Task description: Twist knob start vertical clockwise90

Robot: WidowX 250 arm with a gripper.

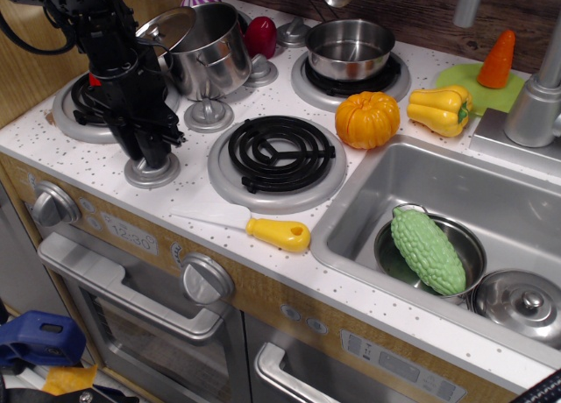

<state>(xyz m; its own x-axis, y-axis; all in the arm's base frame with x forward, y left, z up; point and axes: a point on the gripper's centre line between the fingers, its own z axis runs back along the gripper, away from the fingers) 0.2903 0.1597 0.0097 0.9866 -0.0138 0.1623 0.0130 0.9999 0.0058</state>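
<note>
The knob [140, 173] is a small silver-grey disc on the white stove top, left of the front burner ring [277, 162]. Only its flared base shows; its fin is hidden between my fingers. My black gripper [149, 151] comes straight down onto the knob from above, with the jaws drawn together around the fin. The black arm rises behind it to the upper left corner.
A similar knob [208, 115] stands just behind, by a steel pot [210, 53]. A yellow-handled knife [263, 230] lies at the front edge. An orange pumpkin [367, 119], a yellow pepper [441, 107] and the sink [526, 212] are to the right. Flat round dials [207, 278] are on the oven front.
</note>
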